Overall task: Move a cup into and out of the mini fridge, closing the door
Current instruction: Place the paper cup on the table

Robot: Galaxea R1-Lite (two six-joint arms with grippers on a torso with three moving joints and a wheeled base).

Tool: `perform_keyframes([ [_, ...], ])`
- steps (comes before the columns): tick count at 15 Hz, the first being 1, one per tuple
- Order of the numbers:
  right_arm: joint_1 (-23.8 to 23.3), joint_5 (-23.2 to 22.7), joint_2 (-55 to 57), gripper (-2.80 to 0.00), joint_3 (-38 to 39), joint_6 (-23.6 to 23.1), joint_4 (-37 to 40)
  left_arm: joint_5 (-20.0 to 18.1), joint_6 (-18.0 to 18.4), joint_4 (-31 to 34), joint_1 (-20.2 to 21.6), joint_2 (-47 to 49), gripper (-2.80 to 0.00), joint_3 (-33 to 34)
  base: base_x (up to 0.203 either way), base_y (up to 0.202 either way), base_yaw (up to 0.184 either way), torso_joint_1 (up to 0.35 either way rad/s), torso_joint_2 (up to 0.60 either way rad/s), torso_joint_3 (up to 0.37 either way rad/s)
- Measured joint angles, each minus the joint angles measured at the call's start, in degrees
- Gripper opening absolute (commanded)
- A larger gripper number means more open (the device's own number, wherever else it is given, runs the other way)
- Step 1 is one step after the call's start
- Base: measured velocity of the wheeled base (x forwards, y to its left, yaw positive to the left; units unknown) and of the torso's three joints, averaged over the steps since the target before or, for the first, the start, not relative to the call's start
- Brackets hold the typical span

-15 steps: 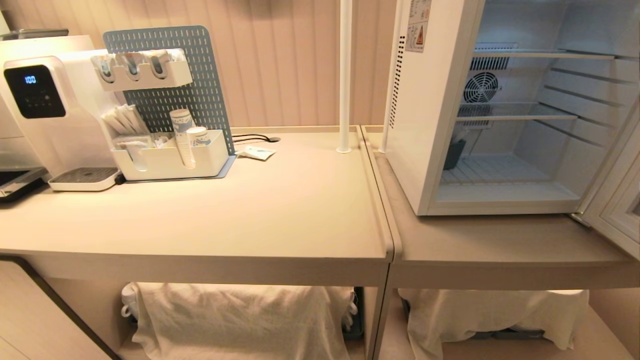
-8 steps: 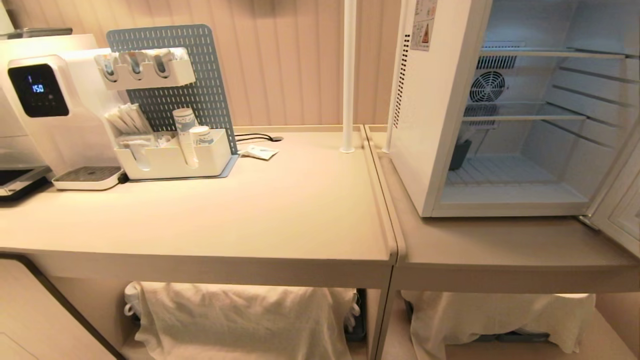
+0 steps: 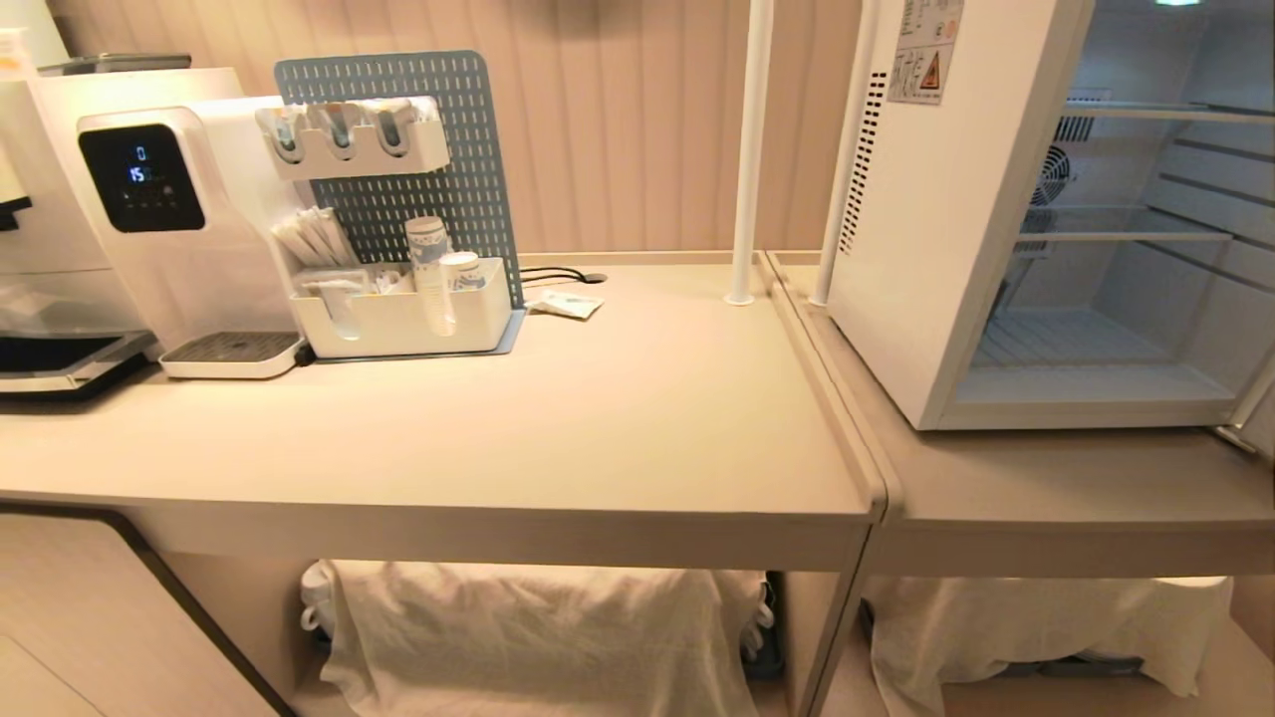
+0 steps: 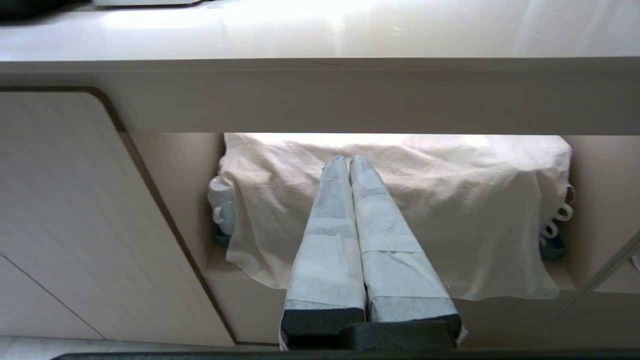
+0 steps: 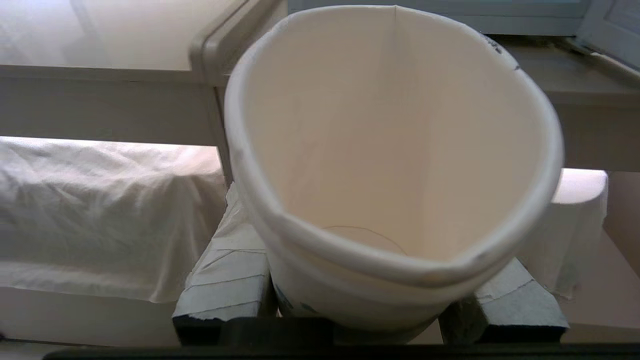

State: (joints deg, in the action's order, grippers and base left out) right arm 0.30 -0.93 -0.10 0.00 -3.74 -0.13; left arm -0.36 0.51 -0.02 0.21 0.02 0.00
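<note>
the right end effector has its taped fingers spread partway, clamped on either side of the cup near its base. the cup's long axis runs away from the wrist, its open rolled rim facing the camera, held low in front of the tabletop edge. the left end effector is pressed fully together, empty, before a draped cloth. farther off, the mini fridge stands open on the tabletop at right.
</note>
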Motion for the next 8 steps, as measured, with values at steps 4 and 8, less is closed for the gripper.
perform_keyframes([
  [4, 0.0, 0.0, 0.0, -2.80, 0.0, -0.1, -0.1, 0.1, -0.2, -0.1, 0.0, 0.0, -2.80, 0.0, 0.000, 0.190, 0.001, 0.003, 0.00, 0.002],
  [8, 0.0, 0.0, 0.0, -2.80, 0.0, -0.1, 0.0, 0.1, -0.4, -0.2, -0.1, 0.0, -2.80, 0.0, 0.000, 0.192, -0.002, 0.003, 0.00, 0.003],
])
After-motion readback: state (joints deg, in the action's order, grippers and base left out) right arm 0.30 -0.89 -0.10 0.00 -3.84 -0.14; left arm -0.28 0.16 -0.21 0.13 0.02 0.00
